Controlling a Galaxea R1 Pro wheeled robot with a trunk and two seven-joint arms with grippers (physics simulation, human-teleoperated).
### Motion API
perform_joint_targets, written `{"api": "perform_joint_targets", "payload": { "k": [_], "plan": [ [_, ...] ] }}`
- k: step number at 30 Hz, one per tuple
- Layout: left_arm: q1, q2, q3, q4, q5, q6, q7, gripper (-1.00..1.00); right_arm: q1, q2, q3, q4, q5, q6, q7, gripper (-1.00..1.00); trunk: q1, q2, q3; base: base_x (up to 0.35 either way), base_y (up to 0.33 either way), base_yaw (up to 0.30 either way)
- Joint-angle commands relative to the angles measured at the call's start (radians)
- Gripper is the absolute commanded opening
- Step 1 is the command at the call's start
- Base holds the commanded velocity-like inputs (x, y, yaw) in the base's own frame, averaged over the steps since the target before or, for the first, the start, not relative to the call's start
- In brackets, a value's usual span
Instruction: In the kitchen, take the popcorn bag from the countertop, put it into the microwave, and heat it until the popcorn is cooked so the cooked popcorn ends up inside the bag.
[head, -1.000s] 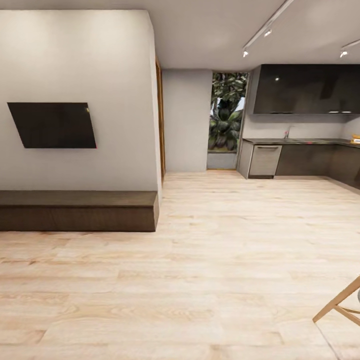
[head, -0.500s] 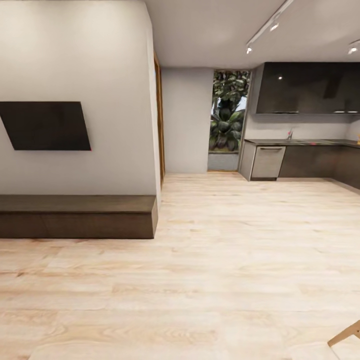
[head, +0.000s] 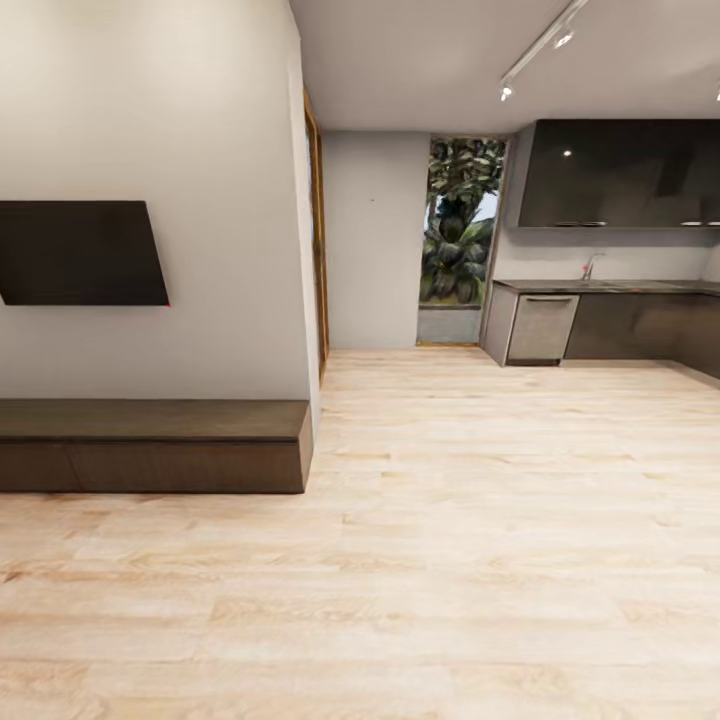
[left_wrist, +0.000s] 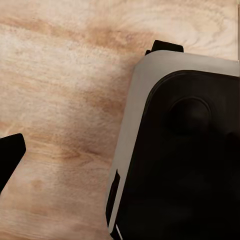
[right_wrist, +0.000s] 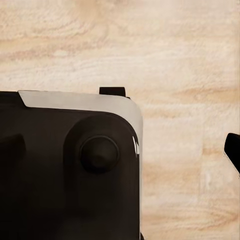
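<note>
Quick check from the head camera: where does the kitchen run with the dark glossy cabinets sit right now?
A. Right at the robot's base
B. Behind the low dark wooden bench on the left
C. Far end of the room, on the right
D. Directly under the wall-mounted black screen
C: the dark glossy kitchen cabinets and the grey countertop lie at the far right, across the pale wooden floor and beside the tall window with the plant.

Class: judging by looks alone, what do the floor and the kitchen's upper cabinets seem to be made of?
Floor: apparently pale wood planks with a matte finish; grain streaks and board seams show.
Upper cabinets: dark, glossy panels, perhaps lacquer or glass; they mirror the ceiling lights as bright dots.
</note>
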Motion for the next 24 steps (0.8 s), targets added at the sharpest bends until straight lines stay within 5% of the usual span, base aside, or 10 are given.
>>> {"api": "perform_joint_targets", "payload": {
  "k": [1, 24],
  "plan": [
    [0.0, 0.0, 0.005, -0.003, 0.0, 0.006, 0.0, 1.0, -0.001, 0.0, 0.001, 0.001, 0.0, -0.003, 0.0, 1.0, 0.001, 0.0, -0.001, 0.345, 0.0, 0.0],
    [0.001, 0.001, 0.006, -0.002, 0.001, 0.006, 0.0, 1.0, -0.001, 0.0, 0.002, 0.002, 0.0, -0.004, -0.004, 1.0, 0.001, 0.0, -0.001, 0.345, 0.0, 0.0]
  ]
}}
